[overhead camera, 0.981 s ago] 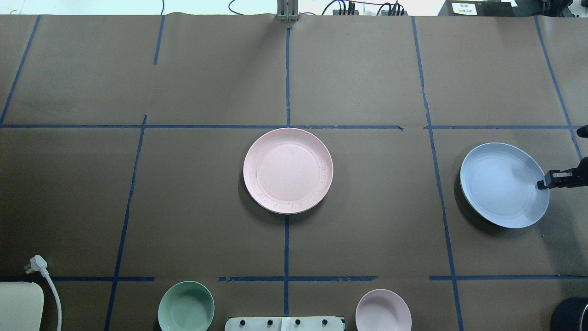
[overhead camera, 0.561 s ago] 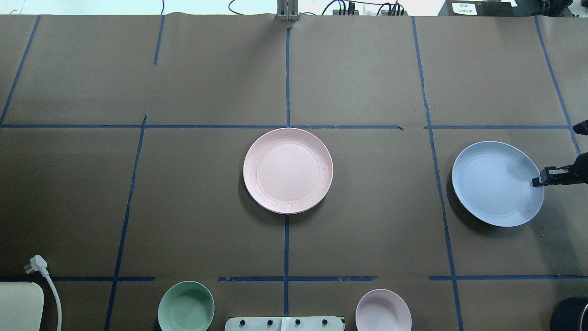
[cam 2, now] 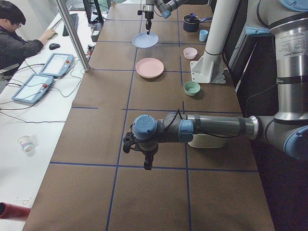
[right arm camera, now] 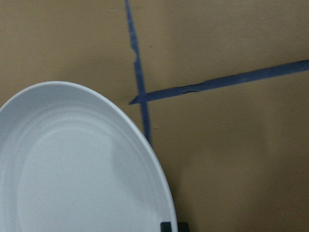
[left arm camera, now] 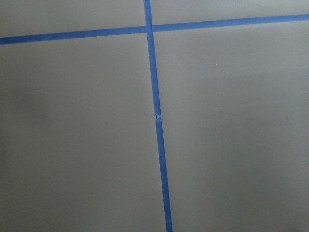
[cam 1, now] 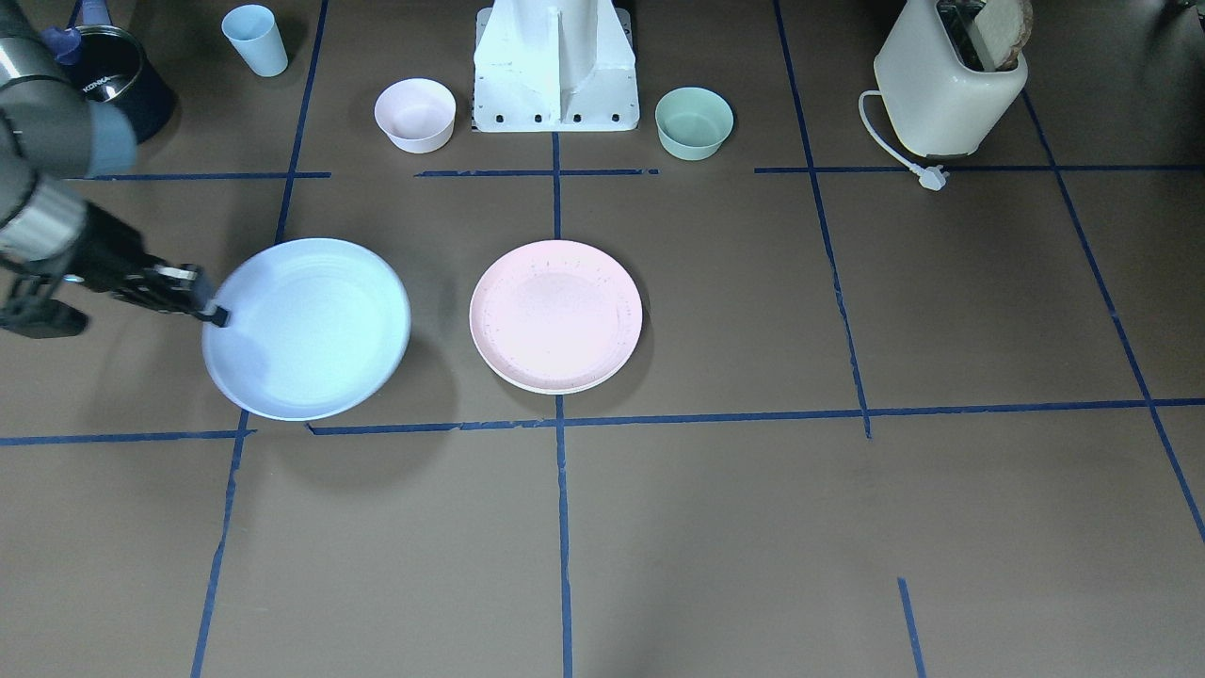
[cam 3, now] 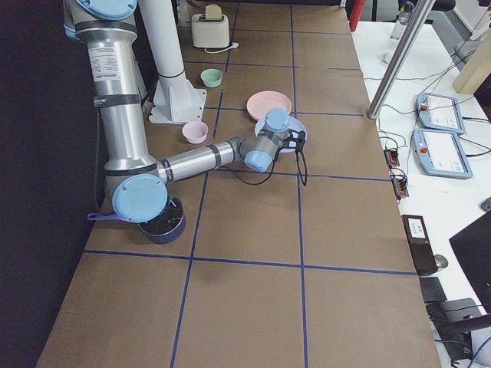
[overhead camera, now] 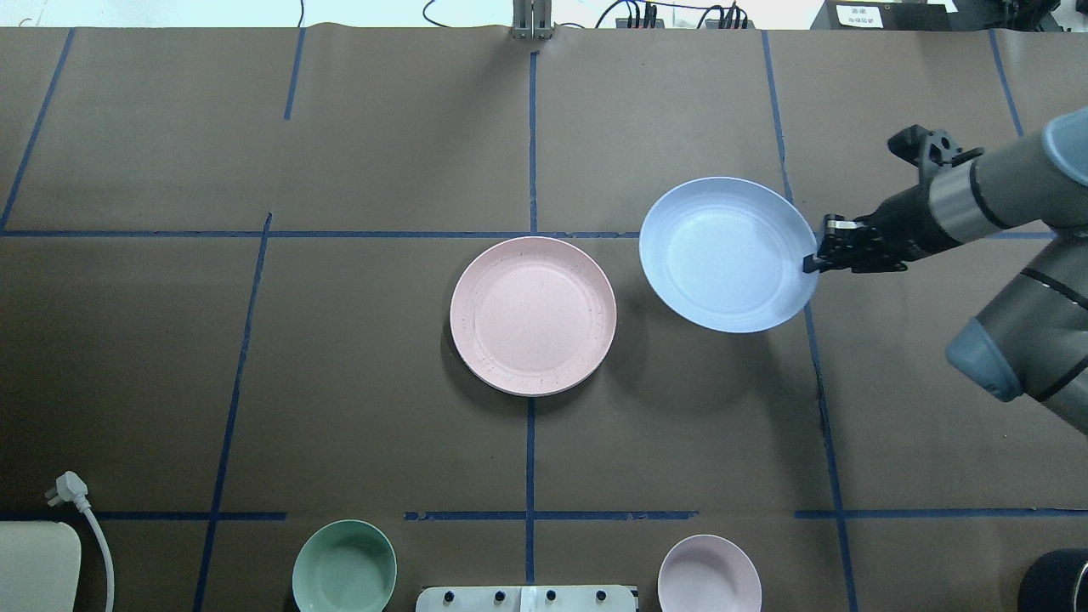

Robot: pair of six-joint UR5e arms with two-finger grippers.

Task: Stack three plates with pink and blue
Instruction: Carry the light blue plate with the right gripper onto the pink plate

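Observation:
The light blue plate (overhead camera: pixel 727 255) hangs above the table, tilted, just right of the pale pink plate (overhead camera: pixel 533 315) and apart from it. My right gripper (overhead camera: pixel 812 262) is shut on the blue plate's right rim. In the front view the blue plate (cam 1: pixel 306 328) is left of the pink plate (cam 1: pixel 555 315), and my right gripper (cam 1: pixel 215 315) is on its left rim. A pale cream edge shows under the pink plate's near rim; I cannot tell if it is the cream-white plate. My left gripper (cam 2: pixel 148 163) shows only in the exterior left view, far from the plates; I cannot tell its state.
A small pink bowl (overhead camera: pixel 709 574) and a mint-green bowl (overhead camera: pixel 344 565) stand by the robot base (cam 1: pixel 555 66). A toaster (cam 1: pixel 946 80) with its plug (overhead camera: pixel 68 489), a blue cup (cam 1: pixel 255 40) and a dark pot (cam 1: pixel 113 71) stand along the robot's side.
My right gripper has carried the blue plate from the table's right edge leftward and farther from the robot, close to the pink plate. The pink plate has not moved.

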